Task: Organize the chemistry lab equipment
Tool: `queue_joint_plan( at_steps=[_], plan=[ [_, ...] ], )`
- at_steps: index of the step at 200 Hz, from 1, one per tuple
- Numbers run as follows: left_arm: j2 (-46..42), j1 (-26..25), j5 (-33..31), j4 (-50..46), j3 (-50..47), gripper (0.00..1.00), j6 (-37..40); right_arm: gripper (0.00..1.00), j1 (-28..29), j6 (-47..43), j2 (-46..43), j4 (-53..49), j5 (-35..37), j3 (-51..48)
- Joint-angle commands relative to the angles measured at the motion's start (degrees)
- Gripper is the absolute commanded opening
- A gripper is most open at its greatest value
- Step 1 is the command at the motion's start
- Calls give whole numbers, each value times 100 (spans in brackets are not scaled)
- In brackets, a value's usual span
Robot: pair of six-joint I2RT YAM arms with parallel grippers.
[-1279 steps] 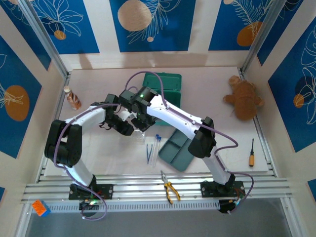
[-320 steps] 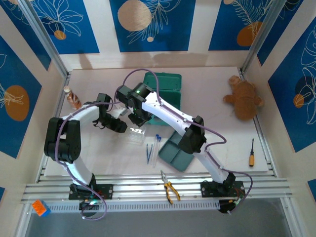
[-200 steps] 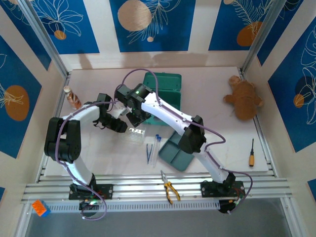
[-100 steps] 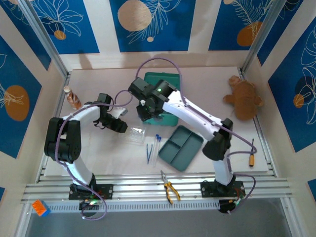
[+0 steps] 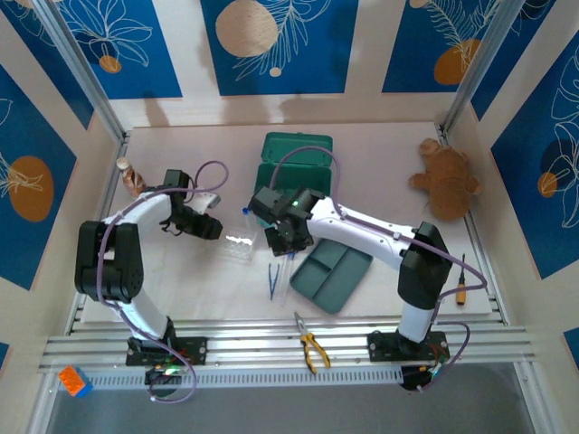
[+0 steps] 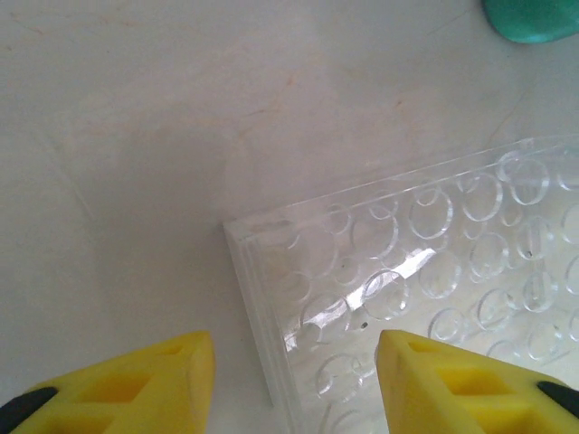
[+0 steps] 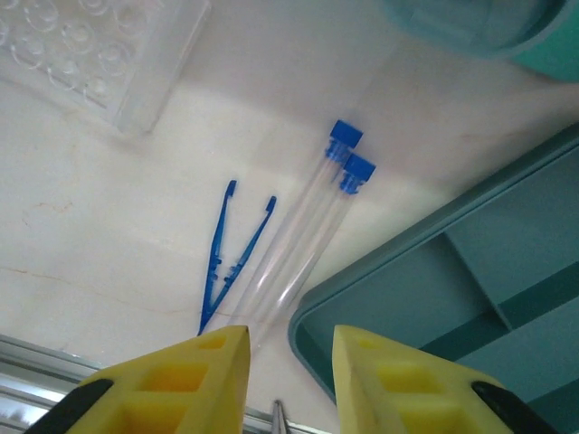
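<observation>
I can read no text, label, brand or number anywhere; the clear tube rack [image 6: 407,271], the blue-capped test tubes [image 7: 318,240], the green tray [image 7: 434,289] and the patterned wall panels [image 5: 271,45] carry no legible lettering

The left arm [image 5: 136,210] bends up from its base and reaches inward to the right, wrist low. The left gripper [image 6: 291,353] points down with its yellow fingers [image 6: 154,380] well apart. The right arm [image 5: 362,232] stretches leftward across the middle, and the right gripper [image 7: 289,348] faces down, its fingers parted by a narrow gap.
</observation>
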Motion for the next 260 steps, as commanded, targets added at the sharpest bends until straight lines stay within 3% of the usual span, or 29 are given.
queue_joint_plan(
  at_steps=[1, 95, 170, 260],
  plan=[
    [-136, 58, 29, -187, 21, 51, -30, 28, 60, 714, 104, 385, -115, -181],
    [-996, 348, 737, -243, -49, 53, 34, 26, -246, 1200, 318, 1489, -569, -1110],
    [-1447, 881, 938, 87, -332, 54, -122, 29, -345, 1382, 977, 1234, -288, -654],
    [-1508, 1069, 962, 268, -448, 54, -247, 28, -160, 1716, 1072, 778, 85, -604]
  ],
)
